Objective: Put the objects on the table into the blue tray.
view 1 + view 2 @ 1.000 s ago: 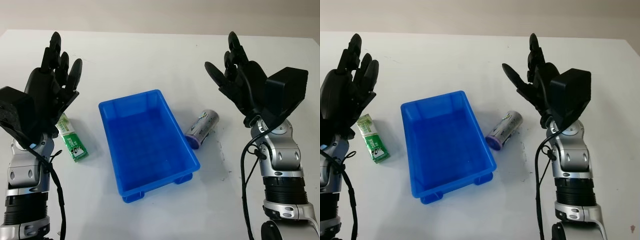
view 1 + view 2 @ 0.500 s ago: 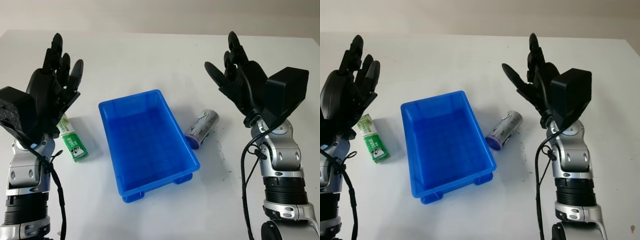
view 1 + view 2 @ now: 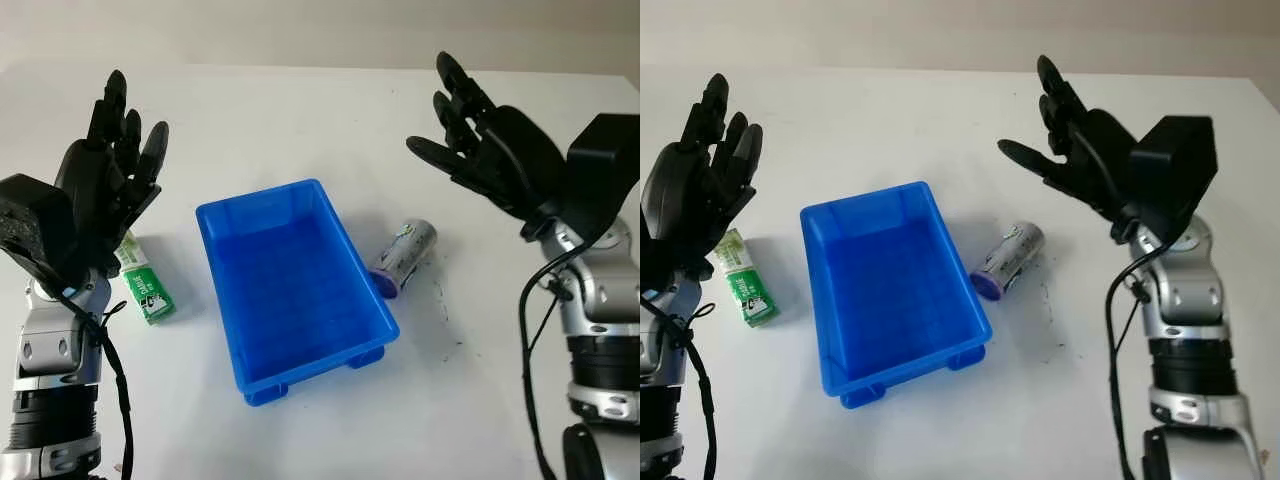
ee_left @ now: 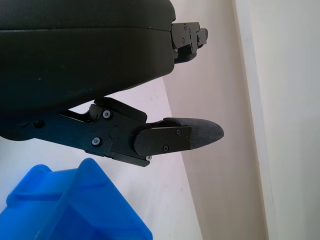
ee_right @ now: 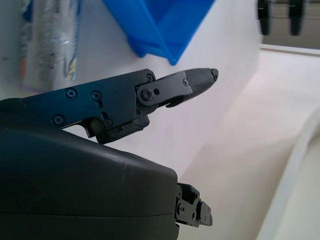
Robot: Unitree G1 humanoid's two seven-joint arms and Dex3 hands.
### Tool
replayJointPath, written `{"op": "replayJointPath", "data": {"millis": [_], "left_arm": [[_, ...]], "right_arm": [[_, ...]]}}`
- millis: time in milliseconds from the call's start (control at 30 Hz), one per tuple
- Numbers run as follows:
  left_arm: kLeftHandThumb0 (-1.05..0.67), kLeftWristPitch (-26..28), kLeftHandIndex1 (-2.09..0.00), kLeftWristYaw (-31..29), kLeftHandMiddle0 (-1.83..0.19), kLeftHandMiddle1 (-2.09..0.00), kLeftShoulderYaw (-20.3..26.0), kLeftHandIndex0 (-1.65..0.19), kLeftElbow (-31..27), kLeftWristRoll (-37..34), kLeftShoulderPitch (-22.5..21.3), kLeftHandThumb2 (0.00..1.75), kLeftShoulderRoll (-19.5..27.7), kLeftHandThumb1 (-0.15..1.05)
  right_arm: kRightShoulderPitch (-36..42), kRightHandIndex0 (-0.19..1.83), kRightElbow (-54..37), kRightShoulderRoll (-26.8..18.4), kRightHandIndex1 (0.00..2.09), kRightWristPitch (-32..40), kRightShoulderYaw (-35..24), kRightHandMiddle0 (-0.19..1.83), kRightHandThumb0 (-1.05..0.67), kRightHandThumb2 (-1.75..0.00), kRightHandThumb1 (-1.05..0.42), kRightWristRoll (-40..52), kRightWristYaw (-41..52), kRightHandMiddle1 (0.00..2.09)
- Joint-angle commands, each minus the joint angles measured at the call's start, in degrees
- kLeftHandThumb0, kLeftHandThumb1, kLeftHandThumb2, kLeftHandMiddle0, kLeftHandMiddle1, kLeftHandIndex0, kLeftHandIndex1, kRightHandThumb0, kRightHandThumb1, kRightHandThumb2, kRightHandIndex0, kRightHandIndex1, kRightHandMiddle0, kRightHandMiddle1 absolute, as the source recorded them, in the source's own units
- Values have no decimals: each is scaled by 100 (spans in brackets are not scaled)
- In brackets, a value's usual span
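An empty blue tray (image 3: 226, 219) sits in the middle of the white table. A silver can with a purple end (image 3: 403, 256) lies on its side just right of the tray. A small green and white carton (image 3: 145, 287) lies flat to the tray's left. My left hand (image 3: 112, 165) is raised above the carton, open and holding nothing. My right hand (image 3: 468, 130) hovers up and behind the can, open and empty. In the left wrist view the tray's corner (image 4: 75, 210) sits beside a black finger (image 4: 175, 137). The right wrist view catches the can (image 5: 50, 40) and the tray corner (image 5: 165, 25).
The white table (image 3: 300, 110) stretches back to a pale wall. A few dark scuff marks (image 3: 440, 300) lie right of the can.
My right hand has lifted and swung toward the back and left, with its forearm shifting right. The left hand, tray, can and carton have stayed put.
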Motion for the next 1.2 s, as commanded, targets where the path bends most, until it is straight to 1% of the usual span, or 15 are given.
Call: {"op": "replayJointPath", "data": {"millis": [0,133,267,333,400,500,667,800,900,1033,1167], "left_arm": [[-63,-23,-5,-7,11,-5,42,12,-98,26,13,45,53,105],[-62,-23,-6,12,10,-6,36,11,-75,54,-2,45,61,105],[-62,22,-6,21,10,-5,47,11,-108,40,-1,45,59,105],[-62,15,-6,12,10,-6,50,12,-103,38,1,45,66,105],[-61,-14,-6,4,10,-6,41,11,-105,55,6,45,75,105],[-61,-13,-6,-18,10,-5,32,11,-109,70,11,45,100,105],[-60,-8,-5,-43,11,-5,27,12,-93,73,-4,46,129,105],[-59,25,-6,-20,9,-6,23,11,-75,61,-46,46,107,105],[-58,25,-6,-39,9,-6,22,10,-3,30,-98,46,102,105],[-59,-8,-6,-97,10,-5,10,11,66,35,-136,46,124,105],[-59,5,-5,-112,10,-5,7,11,110,47,-173,46,136,105]], "right_arm": [[-216,-19,73,-212,0,-41,61,-19,-62,-4,-97,-38,144,0],[-473,-19,224,-523,0,25,226,-19,-62,-3,-93,-246,408,1],[-627,-16,101,-758,3,106,402,-16,-59,-4,-90,-494,558,4],[-697,-5,5,-917,9,34,564,-9,-57,-4,-87,-786,568,8],[-758,10,-93,-1026,16,18,688,3,-55,-3,-84,-1038,561,12],[-853,19,-153,-1156,20,10,804,11,-51,-4,-82,-1203,718,14],[-923,20,-222,-1432,19,-342,1055,17,-53,-4,-80,-1550,1047,13],[-913,23,-237,-1684,18,-1176,1345,22,-57,-4,-78,-2061,1137,12],[-929,21,-157,-1770,15,-1663,1467,23,-60,-5,-78,-2258,1259,10],[-944,16,-228,-1824,11,-1815,1543,22,-54,-5,-76,-2352,1525,7],[-930,16,-276,-1870,10,-2048,1564,21,-56,-5,-76,-2436,1701,6]]}}
